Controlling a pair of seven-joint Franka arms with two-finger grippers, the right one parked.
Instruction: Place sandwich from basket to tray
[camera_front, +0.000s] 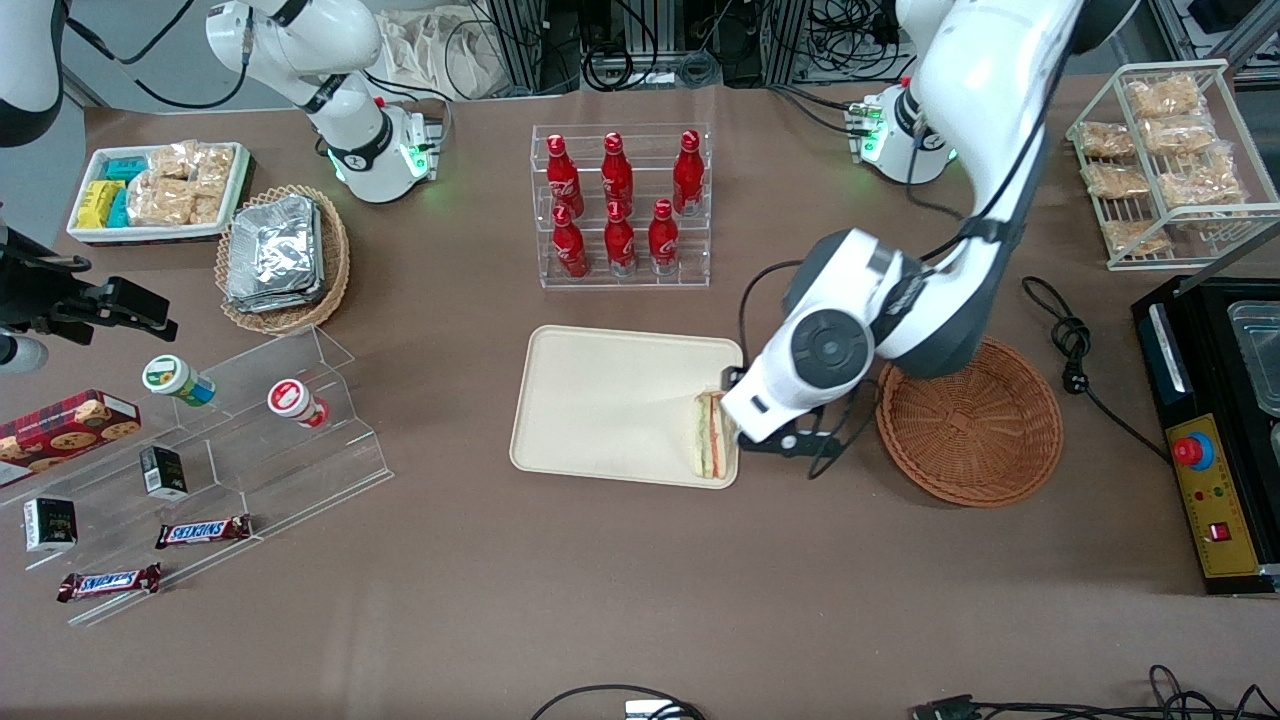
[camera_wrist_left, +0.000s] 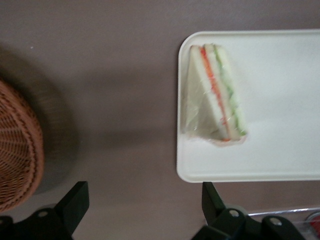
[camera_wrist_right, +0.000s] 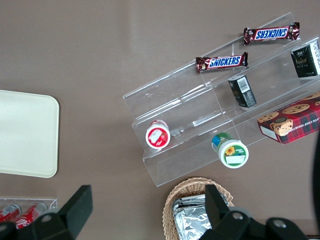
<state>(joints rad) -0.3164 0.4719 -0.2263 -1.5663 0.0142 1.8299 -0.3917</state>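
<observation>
Your sandwich (camera_wrist_left: 215, 95) is sitting on the tray (camera_front: 600, 400), around 4 o'clock. The gripper (camera_wrist_left: 145, 212) is hovering wide open, holding nothing, probably clear. Next you're just retreating.

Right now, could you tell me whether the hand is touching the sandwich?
Apart. In the left wrist view the hand has its open fingers over bare table, clear of the sandwich lying on the tray.
</observation>
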